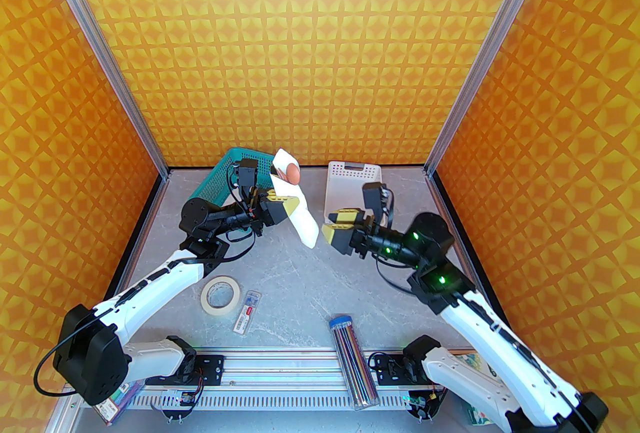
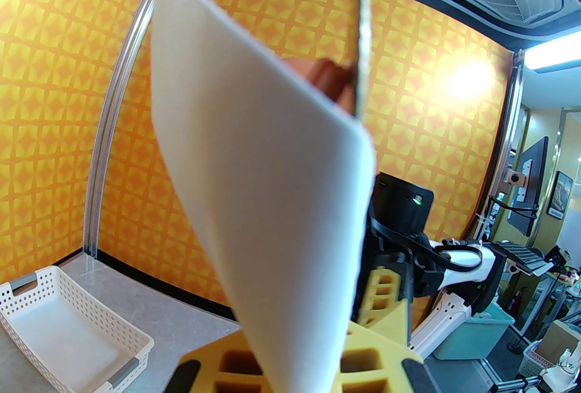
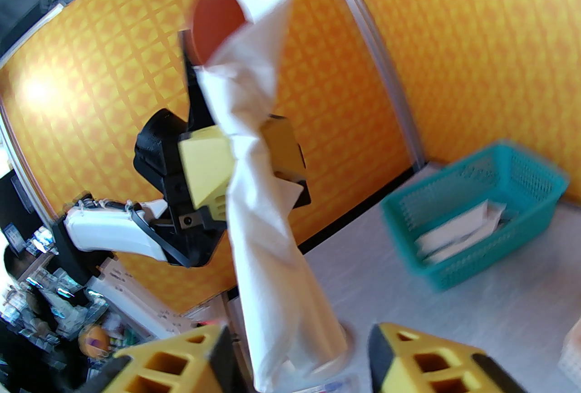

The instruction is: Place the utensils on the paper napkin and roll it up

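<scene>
The paper napkin (image 1: 306,227) is rolled into a white tube and held off the counter (image 1: 300,281), slanting from far-left down to near-right between the two arms. The left end effector (image 1: 285,208) is clamped narrowly around its middle. The reddish-brown spoon (image 1: 291,172) pokes its round bowl out of the far, upper end, beside a thin dark utensil. The paper hides whatever else is rolled inside.

The right end effector (image 1: 330,225) sits at the lower end of the roll with its jaws apart. In the right wrist view its yellow fingers (image 3: 181,364) stand on either side of the napkin's tip without pinching it.

Just behind the roll on the far left is a teal basket (image 1: 215,176) with white paper pieces lying in it. The left arm's wrist stands in front of it. A white slotted tray (image 1: 345,171) sits far right of centre, partly covered by the right arm's wrist.

Nearer, well apart from the roll, lie a roll of masking tape (image 1: 219,296) and a small clear packet (image 1: 248,305) just beside it. A clear tube of coloured sticks (image 1: 352,361) lies across the rail at the near edge.

By count there are one napkin roll, two utensils showing, two containers, one tape roll, one packet and one tube.
</scene>
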{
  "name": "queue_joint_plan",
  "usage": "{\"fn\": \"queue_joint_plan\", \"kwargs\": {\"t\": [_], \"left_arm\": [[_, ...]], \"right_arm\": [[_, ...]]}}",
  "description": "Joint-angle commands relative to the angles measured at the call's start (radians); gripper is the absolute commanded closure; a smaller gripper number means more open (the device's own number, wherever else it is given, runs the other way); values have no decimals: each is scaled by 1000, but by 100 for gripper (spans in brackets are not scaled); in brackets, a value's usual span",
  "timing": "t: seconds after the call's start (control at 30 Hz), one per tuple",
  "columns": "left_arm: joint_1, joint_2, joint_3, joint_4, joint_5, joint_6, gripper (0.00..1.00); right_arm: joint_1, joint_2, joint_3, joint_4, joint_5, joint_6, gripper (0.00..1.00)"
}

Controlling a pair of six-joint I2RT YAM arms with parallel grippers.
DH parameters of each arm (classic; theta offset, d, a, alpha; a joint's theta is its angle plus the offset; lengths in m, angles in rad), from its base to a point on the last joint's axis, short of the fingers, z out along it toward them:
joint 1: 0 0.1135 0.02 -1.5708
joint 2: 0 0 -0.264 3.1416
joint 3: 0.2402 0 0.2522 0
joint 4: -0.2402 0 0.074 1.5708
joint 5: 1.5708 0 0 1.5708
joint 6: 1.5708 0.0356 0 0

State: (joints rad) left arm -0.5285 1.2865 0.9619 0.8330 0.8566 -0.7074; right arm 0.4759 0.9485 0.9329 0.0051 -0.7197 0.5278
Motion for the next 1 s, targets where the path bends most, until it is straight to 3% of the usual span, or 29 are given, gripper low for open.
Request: {"fn": "queue_joint_plan", "kwargs": {"t": [0.0,0.4,0.73,0.97], "left_arm": [[7,-28,32,-33,-21,42,100],[8,-34,34,-65,-29,70,100],[7,-33,28,-53,-45,69,100],[8,-35,22,-59,-59,78,100]], "right_arm": [[-2,68,56,-88,-112,175,54],[-2,52,-5,71,-138,352,53],[-2,45,-40,85,-142,386,54],[-2,27,-58,93,-132,390,63]]}}
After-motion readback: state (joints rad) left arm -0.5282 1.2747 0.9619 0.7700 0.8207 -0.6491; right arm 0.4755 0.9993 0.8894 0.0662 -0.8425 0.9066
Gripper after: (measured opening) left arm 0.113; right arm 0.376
